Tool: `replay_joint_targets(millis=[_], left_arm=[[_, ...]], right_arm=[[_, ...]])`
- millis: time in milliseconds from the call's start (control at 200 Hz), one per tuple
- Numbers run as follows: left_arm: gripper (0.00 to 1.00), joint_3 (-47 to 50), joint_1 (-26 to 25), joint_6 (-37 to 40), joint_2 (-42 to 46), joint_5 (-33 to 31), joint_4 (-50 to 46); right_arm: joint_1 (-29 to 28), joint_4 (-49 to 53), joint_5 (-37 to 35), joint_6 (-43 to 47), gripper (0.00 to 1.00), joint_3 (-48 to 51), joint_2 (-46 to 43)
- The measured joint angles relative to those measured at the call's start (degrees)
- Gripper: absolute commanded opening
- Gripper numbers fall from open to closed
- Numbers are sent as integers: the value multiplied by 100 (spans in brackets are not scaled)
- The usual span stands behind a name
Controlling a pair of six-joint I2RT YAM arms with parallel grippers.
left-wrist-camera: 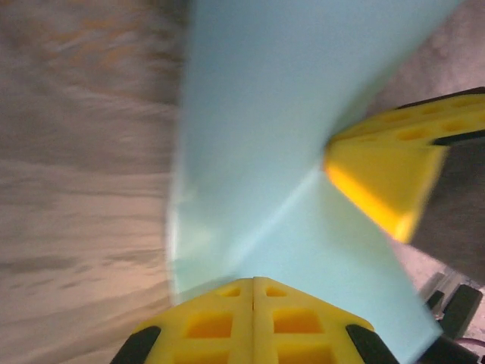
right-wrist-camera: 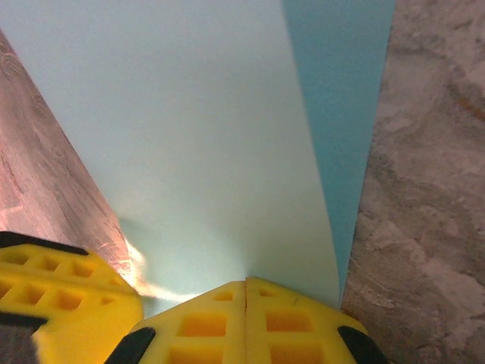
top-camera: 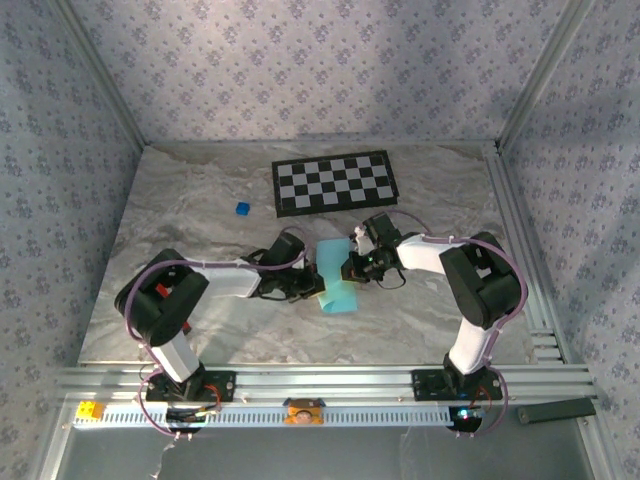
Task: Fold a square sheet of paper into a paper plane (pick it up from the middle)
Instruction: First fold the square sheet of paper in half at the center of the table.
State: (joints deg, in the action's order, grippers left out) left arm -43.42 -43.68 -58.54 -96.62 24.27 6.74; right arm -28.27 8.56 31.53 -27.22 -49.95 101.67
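Left end effector [left-wrist-camera: 254,282] is clenched on the square sheet of paper [left-wrist-camera: 258,114]: its two yellow pads meet with no gap, and the light-blue sheet comes out from between them. Right end effector [right-wrist-camera: 246,284] is clenched on the same sheet from the opposite side, pads pressed together at the paper's edge. In the top view both meet around the middle of the desk [top-camera: 200,200], somewhat closer to the near edge, with the paper between them as a narrow band. One diagonal crease crosses the sheet in the left wrist view. A darker strip along one side in the right wrist view looks like a turned-over layer, though I cannot tell for sure. I judge that an early fold is in hand and the pointed dart shape is not yet made. The next move calls for laying the held part flat and pressing the crease, without letting the thin paper slip or tear. Farther back lies a small dark-blue cube [top-camera: 242,208], and the checkerboard [top-camera: 335,183] sits near the far edge, both well apart from the work.
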Motion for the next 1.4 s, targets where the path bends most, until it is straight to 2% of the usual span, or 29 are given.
replay_joint_targets(millis=[275, 710, 835, 1044, 1184, 1399], left_arm=[[0, -157, -146, -114, -24, 81, 94], [0, 461, -179, 2, 31, -39, 330], [1, 535, -264, 87, 249, -168, 87], [2, 188, -321, 249, 568, -291, -581], [2, -81, -328, 251, 570, -260, -485], [2, 7, -389, 210, 282, -197, -251]], right_arm=[[0, 2, -2, 0, 0, 0, 0], [0, -2, -4, 0, 0, 4, 0], [0, 0, -4, 0, 0, 4, 0], [0, 0, -2, 2, 0, 4, 0], [0, 0, -2, 0, 0, 4, 0], [0, -2, -2, 0, 0, 4, 0]])
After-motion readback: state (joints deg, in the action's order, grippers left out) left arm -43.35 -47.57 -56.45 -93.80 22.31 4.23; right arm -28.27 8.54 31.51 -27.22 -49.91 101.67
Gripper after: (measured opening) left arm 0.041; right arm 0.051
